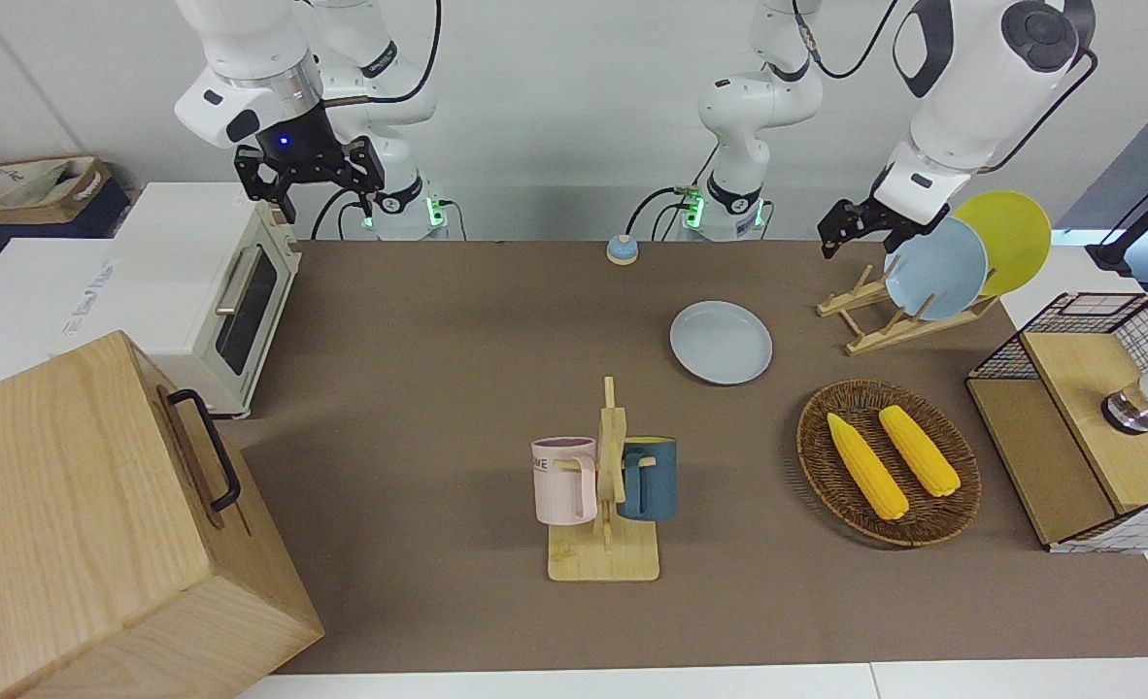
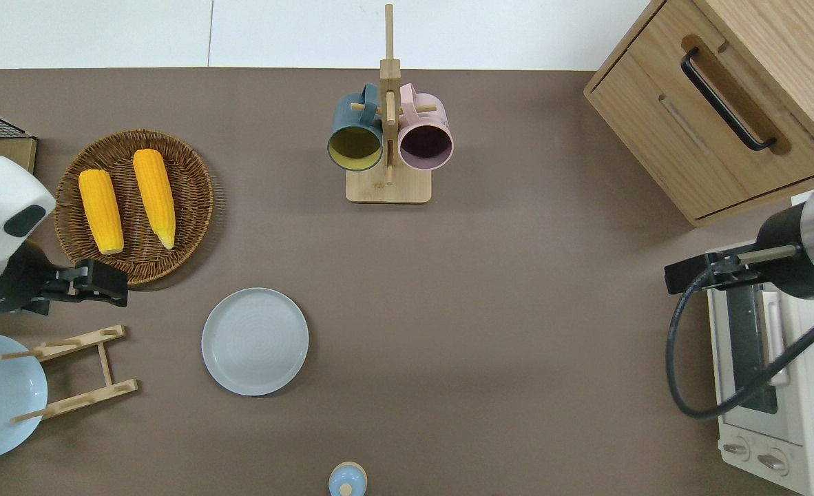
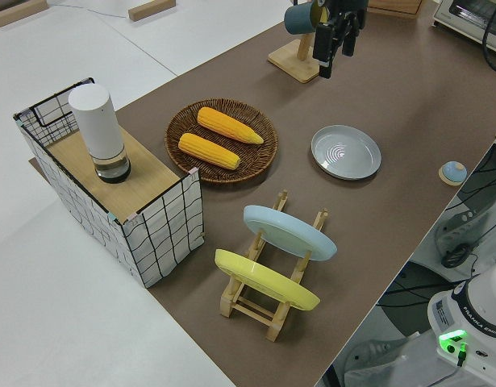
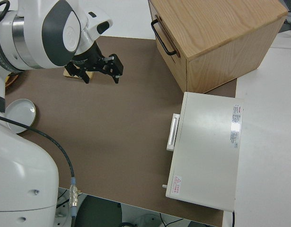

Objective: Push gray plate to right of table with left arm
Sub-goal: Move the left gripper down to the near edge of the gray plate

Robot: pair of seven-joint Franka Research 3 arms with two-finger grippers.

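The round, shallow, pale gray plate (image 2: 255,342) lies flat on the matte brown table (image 2: 517,310), beside the bamboo plate rack (image 2: 76,372). It looks stiff, smooth and breakable, likely to slide easily; a low push on the rim facing the rack should serve. The left arm's small black gripper (image 2: 97,282) hangs empty near the rack, touching nothing; its opening cannot be told. The right arm is parked.

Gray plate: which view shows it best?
Overhead: the gray plate shows whole, round and unblocked on the table. Front and left side views show it whole but slanted; the right side view catches only part, cut by the arm.
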